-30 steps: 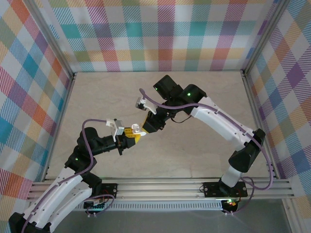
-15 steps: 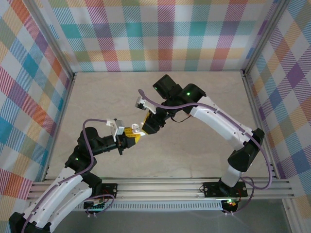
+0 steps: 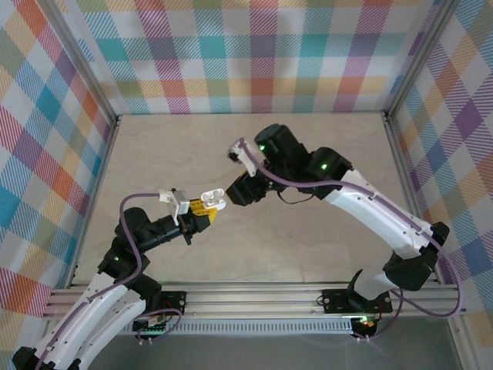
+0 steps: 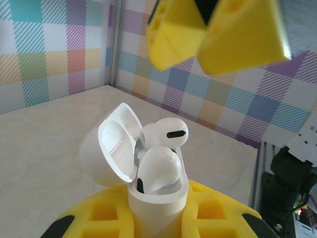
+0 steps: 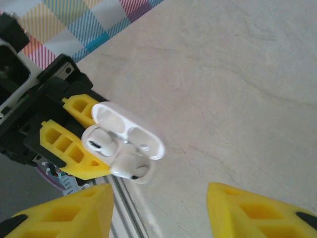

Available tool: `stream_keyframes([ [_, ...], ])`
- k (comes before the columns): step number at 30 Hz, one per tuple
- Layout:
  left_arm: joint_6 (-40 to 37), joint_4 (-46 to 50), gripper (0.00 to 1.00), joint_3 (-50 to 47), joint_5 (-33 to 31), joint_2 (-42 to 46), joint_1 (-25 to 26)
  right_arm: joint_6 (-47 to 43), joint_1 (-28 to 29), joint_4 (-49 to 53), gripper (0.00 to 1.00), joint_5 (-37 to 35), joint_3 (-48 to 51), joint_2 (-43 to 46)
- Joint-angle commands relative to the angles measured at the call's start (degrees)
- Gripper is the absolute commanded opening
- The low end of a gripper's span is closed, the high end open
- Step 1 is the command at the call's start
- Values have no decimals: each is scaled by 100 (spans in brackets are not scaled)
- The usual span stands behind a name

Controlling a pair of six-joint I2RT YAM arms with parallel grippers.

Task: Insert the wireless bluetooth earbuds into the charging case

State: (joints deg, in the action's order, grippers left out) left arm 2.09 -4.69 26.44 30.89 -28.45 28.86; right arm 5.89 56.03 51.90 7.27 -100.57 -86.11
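- Firmly, the left gripper clamps narrow around the base of a white charging case and holds it upright above the counter.
- The lid stands hinged open, tipped back beyond this gripper's yellow fingers.
- Two white earbuds sit in the mouth of the case, one riding higher than the other and close against the lid.
- The right gripper hovers near the case, just past the left gripper's tips, with its jaws spread apart, holding nothing and touching neither the case nor the earbuds.
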Motion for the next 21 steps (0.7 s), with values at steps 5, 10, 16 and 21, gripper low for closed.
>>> stream_keyframes([
  [5,69,-244,0,-71,-226,-47,84,597,540,-83,59,-1096,-135,-343],
  [10,38,-176,0,-57,-203,5,84,456,541,-1,55,-1167,-297,-465],
  [16,29,-190,0,-65,-154,15,84,256,532,101,49,-1092,-491,-668],
  [21,11,-155,0,-68,-128,41,84,24,510,92,34,-903,-473,-646],
])
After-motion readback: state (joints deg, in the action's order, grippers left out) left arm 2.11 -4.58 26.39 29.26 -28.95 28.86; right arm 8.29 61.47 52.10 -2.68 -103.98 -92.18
